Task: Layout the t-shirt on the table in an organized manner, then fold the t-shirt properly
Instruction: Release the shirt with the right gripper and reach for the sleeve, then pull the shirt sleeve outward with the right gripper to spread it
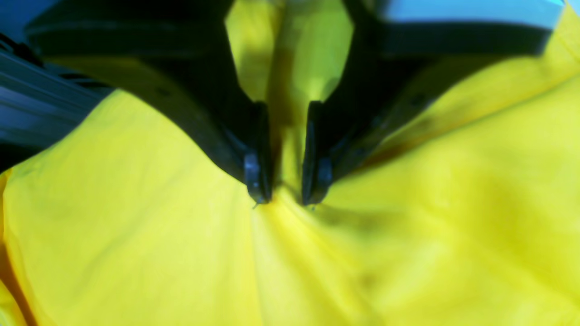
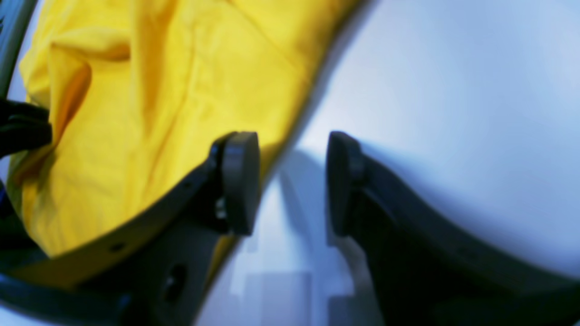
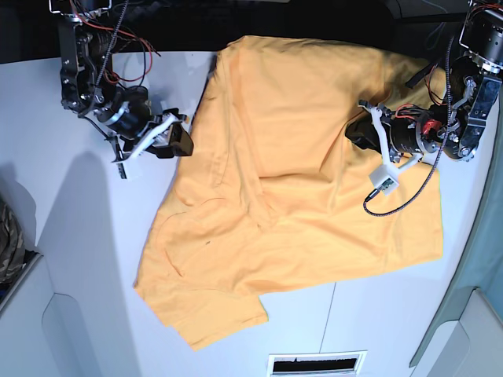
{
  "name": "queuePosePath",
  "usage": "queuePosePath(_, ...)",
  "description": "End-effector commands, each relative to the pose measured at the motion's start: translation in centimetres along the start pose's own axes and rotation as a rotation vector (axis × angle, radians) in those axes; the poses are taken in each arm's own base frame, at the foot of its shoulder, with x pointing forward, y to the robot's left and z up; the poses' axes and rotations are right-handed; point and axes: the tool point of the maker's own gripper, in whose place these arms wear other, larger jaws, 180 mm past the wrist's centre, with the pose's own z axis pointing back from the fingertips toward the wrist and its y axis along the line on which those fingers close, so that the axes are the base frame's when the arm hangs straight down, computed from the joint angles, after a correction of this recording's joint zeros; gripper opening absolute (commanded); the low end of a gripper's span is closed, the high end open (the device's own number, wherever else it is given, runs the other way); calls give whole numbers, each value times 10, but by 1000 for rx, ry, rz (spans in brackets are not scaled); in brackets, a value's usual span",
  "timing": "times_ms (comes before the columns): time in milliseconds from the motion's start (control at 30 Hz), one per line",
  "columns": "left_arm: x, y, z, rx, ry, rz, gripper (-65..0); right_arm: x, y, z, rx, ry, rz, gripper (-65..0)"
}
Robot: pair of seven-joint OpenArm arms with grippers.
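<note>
The orange-yellow t-shirt [image 3: 314, 196] lies spread but rumpled on the white table [image 3: 71, 259], with folds along its left side. My left gripper [image 3: 355, 133] sits on the shirt's right part. In the left wrist view its fingertips [image 1: 286, 199] pinch a raised ridge of the t-shirt [image 1: 136, 226]. My right gripper [image 3: 187, 141] is moving above the table at the shirt's upper left edge. In the right wrist view it [image 2: 292, 181] is open over the bare table [image 2: 453, 113], with the t-shirt [image 2: 158, 90] edge beside one finger and nothing between the pads.
A camouflage cloth [image 3: 8, 243] shows at the left edge. A dark slot [image 3: 314, 364] sits in the table's near edge. The left arm's black cable [image 3: 393, 200] hangs over the shirt. Behind the table it is dark.
</note>
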Motion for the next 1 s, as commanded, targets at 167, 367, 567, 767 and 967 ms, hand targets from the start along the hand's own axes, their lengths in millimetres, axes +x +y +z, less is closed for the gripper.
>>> queuePosePath(167, -14, 15, 4, 61, 71, -9, -480, 29, 29, -17, 55, -64, 11, -524)
queuePosePath(367, -15, 15, 4, 62, 78, -11, -480, 33, 30, -7, 48, -20, 32, -650)
queuePosePath(567, -18, 20, 5, 92, 96, -28, -480, 62, 16, 37, 7, -79, 50, -650)
queuePosePath(767, -32, 37, 5, 169, 137, 10, -480, 71, -34, 83, -109, -116, 62, -650)
queuePosePath(967, -57, 46, 0, 172, 182, 69, -480, 84, -91, 135, -234, -168, 6, -650)
